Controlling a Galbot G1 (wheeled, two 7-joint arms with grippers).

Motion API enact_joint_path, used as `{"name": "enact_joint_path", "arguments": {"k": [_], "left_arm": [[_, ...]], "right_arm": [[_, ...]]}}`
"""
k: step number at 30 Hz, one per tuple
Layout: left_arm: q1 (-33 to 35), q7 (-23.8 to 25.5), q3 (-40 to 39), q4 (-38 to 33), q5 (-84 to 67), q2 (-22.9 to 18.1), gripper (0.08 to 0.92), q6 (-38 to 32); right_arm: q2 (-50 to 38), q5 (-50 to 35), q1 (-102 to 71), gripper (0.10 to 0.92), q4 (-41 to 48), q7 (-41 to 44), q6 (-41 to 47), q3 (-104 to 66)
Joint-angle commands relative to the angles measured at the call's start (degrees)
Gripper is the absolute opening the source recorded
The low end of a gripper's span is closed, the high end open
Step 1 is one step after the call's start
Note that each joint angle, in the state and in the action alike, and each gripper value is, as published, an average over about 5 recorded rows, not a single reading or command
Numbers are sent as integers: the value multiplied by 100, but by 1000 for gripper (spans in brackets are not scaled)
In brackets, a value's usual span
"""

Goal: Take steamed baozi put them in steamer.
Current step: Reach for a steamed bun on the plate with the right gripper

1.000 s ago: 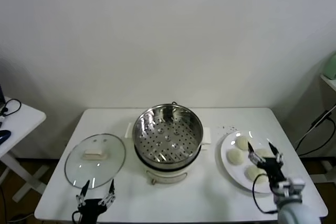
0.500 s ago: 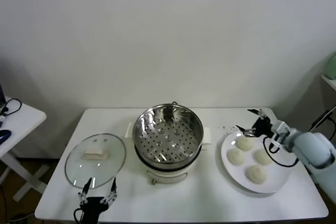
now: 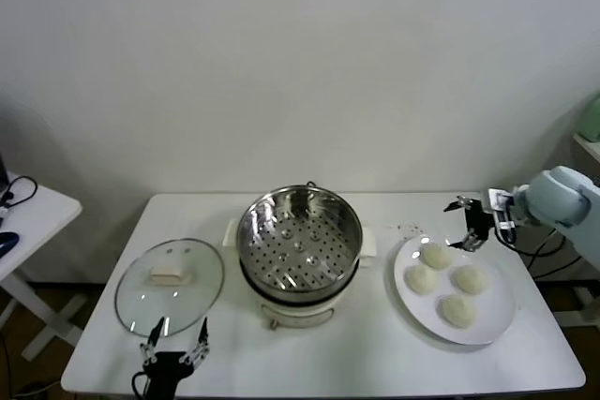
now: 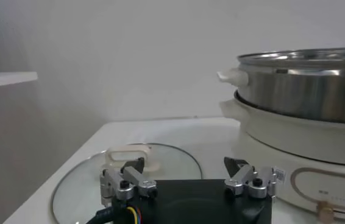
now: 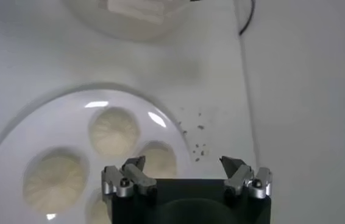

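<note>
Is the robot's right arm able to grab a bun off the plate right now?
Probably yes. The right gripper hangs open just behind the plate, and the four buns lie bare with nothing covering them or standing in the way.

The right hand [image 5: 184, 172] hangs spread wide over steamed baozi [image 5: 113, 132] on a white plate [image 5: 32, 131].

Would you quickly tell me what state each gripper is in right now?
Left gripper: open, empty, parked at the table's near edge by the glass lid.
Right gripper: open, empty, above the plate's far rim.
</note>
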State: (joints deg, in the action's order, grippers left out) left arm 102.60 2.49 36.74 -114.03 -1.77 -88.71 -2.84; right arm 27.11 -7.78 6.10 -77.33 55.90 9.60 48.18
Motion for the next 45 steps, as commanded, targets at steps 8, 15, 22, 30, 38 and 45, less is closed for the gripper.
{"name": "enact_joint_path", "arguments": {"k": [8, 15, 22, 30, 38, 45], "left_arm": [[-100, 24, 121, 116, 4, 40, 823, 7], [-187, 51, 184, 203, -13, 41, 823, 38], [-199, 67, 260, 278, -10, 41, 823, 23], [-198, 71, 314, 342, 3, 61, 823, 6], [-214, 63, 332, 406, 58, 79, 823, -20], [-202, 62, 341, 399, 68, 75, 823, -9]], "right_arm": [[1689, -254, 1768, 823, 2013, 820, -57, 2894], [2281, -51, 1511, 823, 2638, 920, -213, 2880], [2483, 101, 1188, 823, 2874, 833, -107, 2724], [2340, 129, 742, 823, 2767, 739, 55, 2326], [2454, 276, 370, 823, 3097, 515, 78, 1615], [2310, 330, 377, 823, 2968, 502, 122, 1581]]}}
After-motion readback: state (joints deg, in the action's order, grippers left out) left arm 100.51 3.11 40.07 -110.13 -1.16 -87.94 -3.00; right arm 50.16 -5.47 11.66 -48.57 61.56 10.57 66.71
